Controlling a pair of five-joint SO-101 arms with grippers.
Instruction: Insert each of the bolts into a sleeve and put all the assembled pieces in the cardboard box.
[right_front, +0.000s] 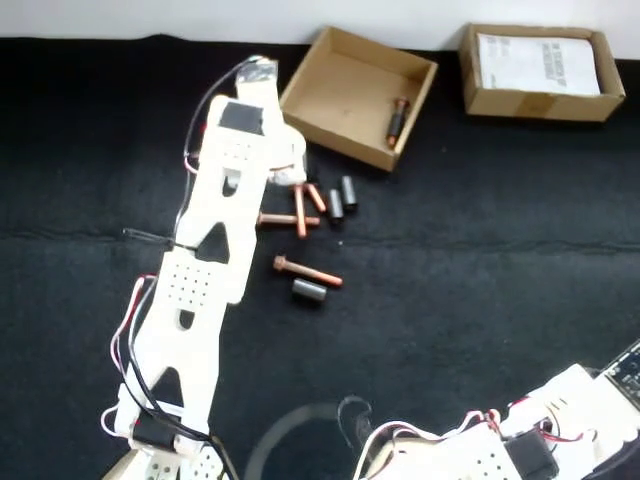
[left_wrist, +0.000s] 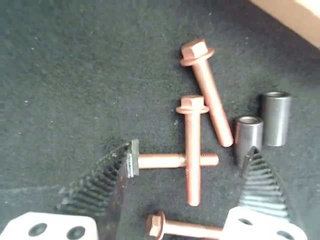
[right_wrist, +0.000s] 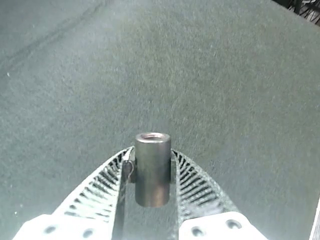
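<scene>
While the black-clothed bench (right_front: 480, 260) spreads under everything, the white left arm (right_front: 215, 235) lies across it from the near edge toward the far side, and the right arm (right_front: 520, 445) sits low at the near right corner. The open cardboard box (right_front: 335, 95), at the far side near the middle, holds one assembled piece (right_front: 397, 122) lying along its right wall. A second box (right_front: 540, 103) at the far right holds a white printed sheet (right_front: 538, 62). The left claw (left_wrist: 191, 155) is released, its jaws spread wide either side of two crossed bolts (left_wrist: 192, 145), with one fingertip (left_wrist: 131, 159) at the head end of the crosswise one (left_wrist: 160, 160). The right claw (right_wrist: 151, 159) is clenched on a dark sleeve (right_wrist: 152, 172) that stands upright between its fingers, over bare cloth. Four copper-coloured bolts lie loose just in front of the cardboard box: the crossed pair, a third (left_wrist: 207, 92) slanting beside them, and a fourth (right_front: 307, 271) apart, nearer the arms. Three dark sleeves lie loose on the bench: two (right_front: 336, 204) (right_front: 349, 190) side by side next to the slanting bolt, and one (right_front: 309, 292) just beside the fourth bolt.
</scene>
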